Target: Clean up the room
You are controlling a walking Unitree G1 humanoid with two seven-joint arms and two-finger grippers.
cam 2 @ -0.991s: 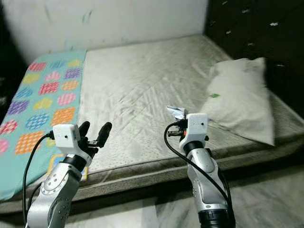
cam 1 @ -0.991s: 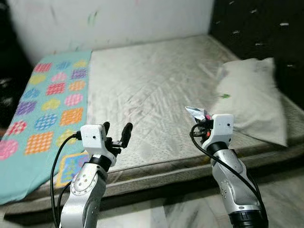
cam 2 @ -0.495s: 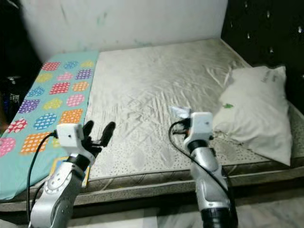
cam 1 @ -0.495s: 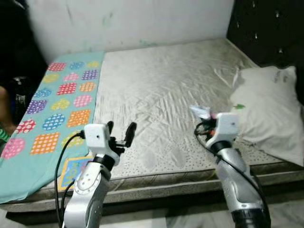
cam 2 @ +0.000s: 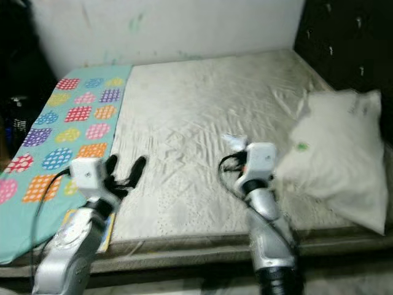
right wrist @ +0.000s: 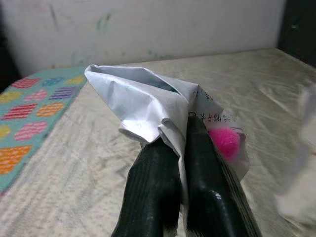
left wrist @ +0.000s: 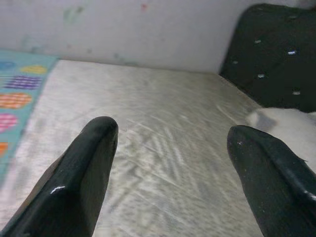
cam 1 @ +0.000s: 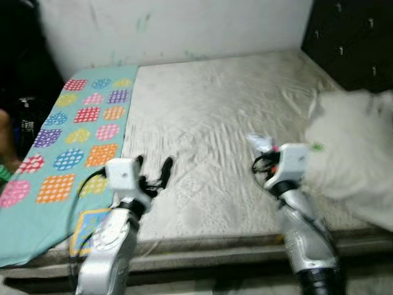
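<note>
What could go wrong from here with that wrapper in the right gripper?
1. The right gripper pinches only one edge of the crumpled wrapper; it could slip out onto the mattress as the robot moves.
2. The head views are blurred, so the robot seems to be in motion; the right arm is close to the pillow and may brush it.

The bed carries a bare, off-white mattress with a creased, wrinkled surface. A turquoise blanket, printed with multicoloured rounded patches, covers the strip along the bed's left edge from the far-left corner to the near-left corner and hangs over the near edge. A white pillow lies at the right edge, toward the near-right corner, and overhangs that edge. The far edge of the mattress meets a pale wall; a dark tufted headboard stands along the right edge.
</note>
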